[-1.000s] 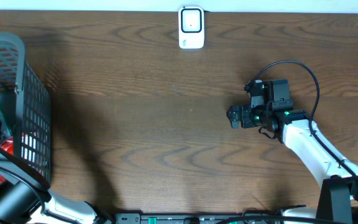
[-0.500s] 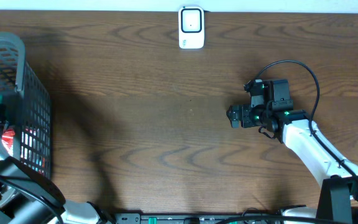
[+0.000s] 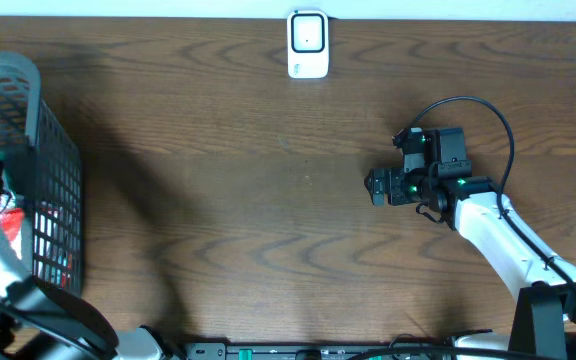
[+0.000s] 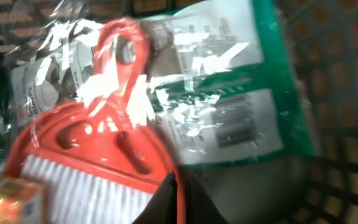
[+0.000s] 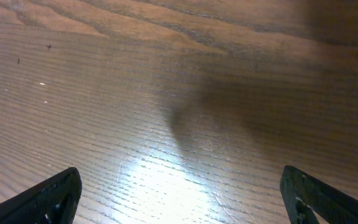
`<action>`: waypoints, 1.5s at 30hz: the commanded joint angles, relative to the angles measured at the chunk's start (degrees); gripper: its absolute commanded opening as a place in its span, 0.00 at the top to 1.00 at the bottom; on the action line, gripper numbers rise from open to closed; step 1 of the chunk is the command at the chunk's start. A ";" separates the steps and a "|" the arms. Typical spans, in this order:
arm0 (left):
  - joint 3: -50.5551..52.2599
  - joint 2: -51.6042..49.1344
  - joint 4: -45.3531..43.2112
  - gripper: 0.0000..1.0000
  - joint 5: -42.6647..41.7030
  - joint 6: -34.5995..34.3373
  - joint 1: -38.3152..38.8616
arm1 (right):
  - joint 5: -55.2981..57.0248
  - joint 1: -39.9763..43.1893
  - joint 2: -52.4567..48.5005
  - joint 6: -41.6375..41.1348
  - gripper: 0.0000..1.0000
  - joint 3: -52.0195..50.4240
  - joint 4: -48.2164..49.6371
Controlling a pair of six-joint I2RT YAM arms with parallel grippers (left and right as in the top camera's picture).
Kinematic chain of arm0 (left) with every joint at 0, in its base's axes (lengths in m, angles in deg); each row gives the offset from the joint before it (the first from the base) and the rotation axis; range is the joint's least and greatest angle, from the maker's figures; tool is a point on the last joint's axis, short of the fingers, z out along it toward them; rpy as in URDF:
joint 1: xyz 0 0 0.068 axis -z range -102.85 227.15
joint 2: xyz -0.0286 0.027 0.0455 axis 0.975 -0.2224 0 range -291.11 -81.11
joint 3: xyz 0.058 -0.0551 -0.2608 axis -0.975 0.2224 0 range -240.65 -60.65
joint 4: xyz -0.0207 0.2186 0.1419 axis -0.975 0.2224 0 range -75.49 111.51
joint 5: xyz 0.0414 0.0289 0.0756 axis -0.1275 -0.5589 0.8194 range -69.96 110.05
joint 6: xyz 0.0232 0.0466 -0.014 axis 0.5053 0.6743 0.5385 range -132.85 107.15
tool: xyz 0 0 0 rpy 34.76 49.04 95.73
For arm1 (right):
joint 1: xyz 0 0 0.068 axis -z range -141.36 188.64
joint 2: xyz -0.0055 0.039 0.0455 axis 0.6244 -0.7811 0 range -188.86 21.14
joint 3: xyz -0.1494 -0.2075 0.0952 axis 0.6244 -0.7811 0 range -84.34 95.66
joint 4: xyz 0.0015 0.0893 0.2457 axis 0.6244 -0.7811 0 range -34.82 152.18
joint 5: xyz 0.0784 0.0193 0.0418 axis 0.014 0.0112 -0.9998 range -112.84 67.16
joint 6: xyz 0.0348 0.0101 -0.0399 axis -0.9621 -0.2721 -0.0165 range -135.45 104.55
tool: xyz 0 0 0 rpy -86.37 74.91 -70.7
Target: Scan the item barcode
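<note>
We find the dustpan set (image 4: 98,149) inside the basket (image 3: 56,170), at the left edge of the overhead frame. In that view only a patch of red shows through the grey mesh. In the left wrist view it fills the frame: a red pan with a looped handle pointing to the upper left, white bristles along its lower left side, all under shiny clear wrap. Behind it lies a green and white card (image 4: 253,93) with a block of small dark print at centre right. The print is too blurred for us to read, and we cannot tell whether it is a barcode. Glare on the wrap crosses most of the card. An orange box (image 4: 5,193) pokes in at the lower left corner, its writing also unreadable.

The left gripper (image 4: 176,190) sits at the bottom centre of its view, clenched, with nothing between its dark tips. Its white arm comes up from the lower left corner of the overhead frame and reaches over the basket's rim.

The white scanner (image 3: 307,44) stands at the top centre of the wooden table (image 3: 218,200), well apart from the basket.

The right gripper (image 3: 373,187) rests right of centre, pointing left, jaws spread wide and grasping nothing, low over bare wood.
</note>
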 commanded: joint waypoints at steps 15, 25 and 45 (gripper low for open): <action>-0.57 4.68 6.80 0.32 9.60 1.70 0.11 | -0.48 -0.55 -0.50 0.68 0.01 -0.39 0.28; -0.35 4.70 15.39 0.22 18.23 -5.11 -3.08 | -2.80 -0.55 -0.50 0.70 0.01 -0.39 0.55; 1.05 -1.05 11.32 0.04 11.82 -4.39 -7.26 | -4.74 -0.55 -0.50 0.74 0.01 -0.39 1.18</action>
